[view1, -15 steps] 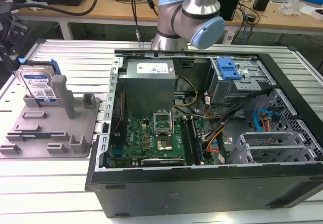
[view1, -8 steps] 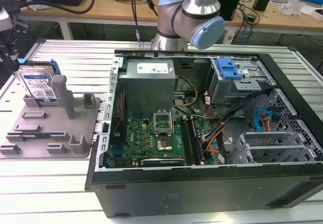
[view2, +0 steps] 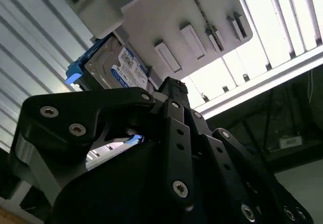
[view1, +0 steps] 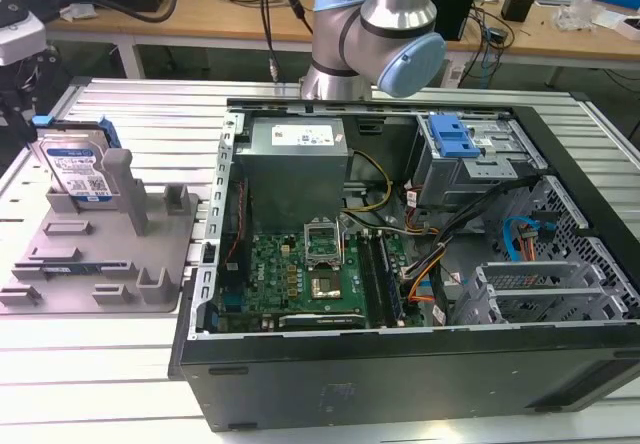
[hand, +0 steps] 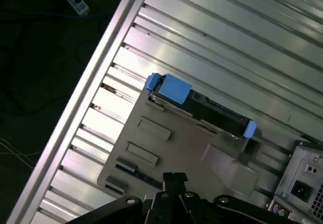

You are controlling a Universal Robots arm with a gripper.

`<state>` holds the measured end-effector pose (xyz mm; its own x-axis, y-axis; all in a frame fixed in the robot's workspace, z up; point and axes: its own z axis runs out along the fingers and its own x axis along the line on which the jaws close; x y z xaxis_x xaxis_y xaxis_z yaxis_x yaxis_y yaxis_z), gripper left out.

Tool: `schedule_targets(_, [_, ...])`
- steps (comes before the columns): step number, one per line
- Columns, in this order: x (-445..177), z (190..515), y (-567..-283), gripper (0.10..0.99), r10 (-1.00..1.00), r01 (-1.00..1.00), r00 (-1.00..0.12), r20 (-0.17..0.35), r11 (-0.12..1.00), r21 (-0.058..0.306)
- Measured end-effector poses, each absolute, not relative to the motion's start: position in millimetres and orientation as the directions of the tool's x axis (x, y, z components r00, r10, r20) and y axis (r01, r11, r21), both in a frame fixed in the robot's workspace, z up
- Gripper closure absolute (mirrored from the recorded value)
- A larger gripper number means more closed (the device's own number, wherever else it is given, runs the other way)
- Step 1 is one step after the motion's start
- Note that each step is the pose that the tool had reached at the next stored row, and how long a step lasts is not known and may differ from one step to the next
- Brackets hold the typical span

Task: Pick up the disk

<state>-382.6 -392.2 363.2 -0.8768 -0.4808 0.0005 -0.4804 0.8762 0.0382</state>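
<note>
Jaws look clenched w/ nothing between them: in both wrist views I see the gripper (hand: 174, 175) tips pressed together. Disk (view1: 78, 169) stands on edge in a slot of the grey fixture tray (view1: 105, 259), at the exterior view's left, label side toward that cam, blue frame along its edges. Gripper hangs over the tray, apart from the disk, no contact. Tray sits on the slatted metal table (view1: 140, 114), just beside the open PC case (view1: 400, 384). Arm (view1: 375, 24) rises behind the case.
</note>
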Motion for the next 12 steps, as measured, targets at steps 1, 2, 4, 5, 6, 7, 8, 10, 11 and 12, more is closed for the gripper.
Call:
schedule_targets(1, [-382.6,363.0,-392.2,0.98,-0.496,-0.496,-0.868,0.001,0.867,0.038])
schedule_targets(2, [-382.6,362.7,-392.2,0.98,-0.524,-0.523,-0.852,0.001,0.851,0.038])
schedule_targets(4, [-382.6,362.3,-392.2,0.98,-0.557,-0.556,-0.831,0.0,0.83,0.038])
schedule_targets(5, [-382.6,362.2,-392.2,0.98,-0.573,-0.572,-0.82,0.001,0.819,0.038])
schedule_targets(6, [-382.6,362.0,-392.2,0.98,-0.586,-0.585,-0.81,0.0,0.81,0.038])
schedule_targets(7, [-382.6,361.7,-392.2,0.98,-0.605,-0.605,-0.796,0.0,0.796,0.038])
schedule_targets(8, [-382.6,361.6,-392.2,0.98,-0.619,-0.619,-0.785,0.0,0.785,0.038])
schedule_targets(10, [-382.5,361.0,-392.3,0.98,-0.668,-0.668,-0.744,0.001,0.744,0.038])
schedule_targets(11, [-382.6,360.9,-392.2,0.98,-0.682,-0.682,-0.731,0.001,0.731,0.038])
schedule_targets(12, [-382.6,360.7,-392.2,0.98,-0.694,-0.694,-0.72,0.001,0.719,0.038])
